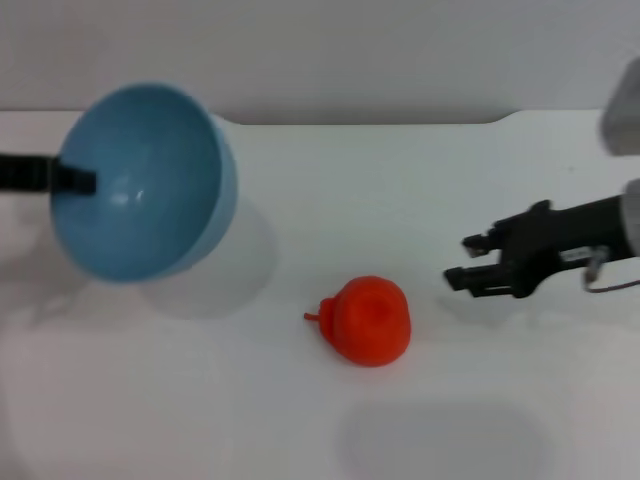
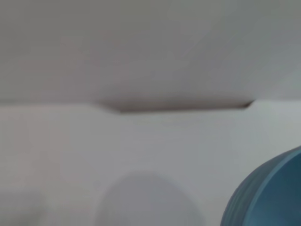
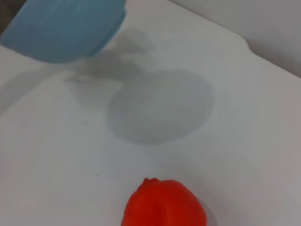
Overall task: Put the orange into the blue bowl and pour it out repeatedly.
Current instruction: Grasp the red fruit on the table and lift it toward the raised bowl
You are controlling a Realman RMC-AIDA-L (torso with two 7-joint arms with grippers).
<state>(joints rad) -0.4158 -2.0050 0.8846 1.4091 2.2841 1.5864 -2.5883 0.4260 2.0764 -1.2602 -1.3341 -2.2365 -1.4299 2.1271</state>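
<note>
Blue bowl (image 1: 150, 180), empty, tilted in left gripper (image 1: 75, 180); right gripper (image 1: 470, 262) spread near orange (image 1: 370, 320).

A bare test setup, most likely a robotics lab, is suggested. A plain white bench (image 1: 300, 420) is seen filling the head view, backed at twelve o'clock by a featureless grey wall (image 1: 320, 50). No household fittings or furnishings are shown around it. A notched cut-out in the bench's far edge (image 2: 178, 106) is seen in the left wrist view. Only two props are in view: a blue bowl (image 1: 140, 180) at ten o'clock and an orange (image 1: 372, 320) near the centre.
</note>
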